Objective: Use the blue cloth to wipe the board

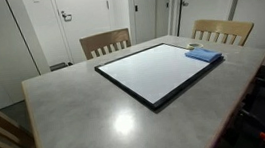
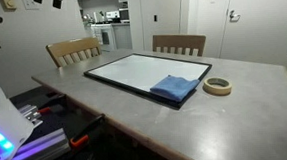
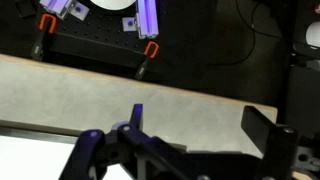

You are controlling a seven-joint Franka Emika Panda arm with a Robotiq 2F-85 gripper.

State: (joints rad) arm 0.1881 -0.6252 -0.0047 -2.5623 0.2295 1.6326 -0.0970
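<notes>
Blue cloth on board, clear of gripper

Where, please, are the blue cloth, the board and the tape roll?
blue cloth (image 2: 174,87), an exterior view, middle of fabric.
board (image 2: 133,71), an exterior view, bare white surface.
tape roll (image 2: 217,90), an exterior view, near rim.

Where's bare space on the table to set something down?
Widest: grey tabletop between the board and the table's near edge, in an exterior view. Board's white face is bare apart from one corner. Crowded: that corner, blue cloth beside tape roll.
</notes>
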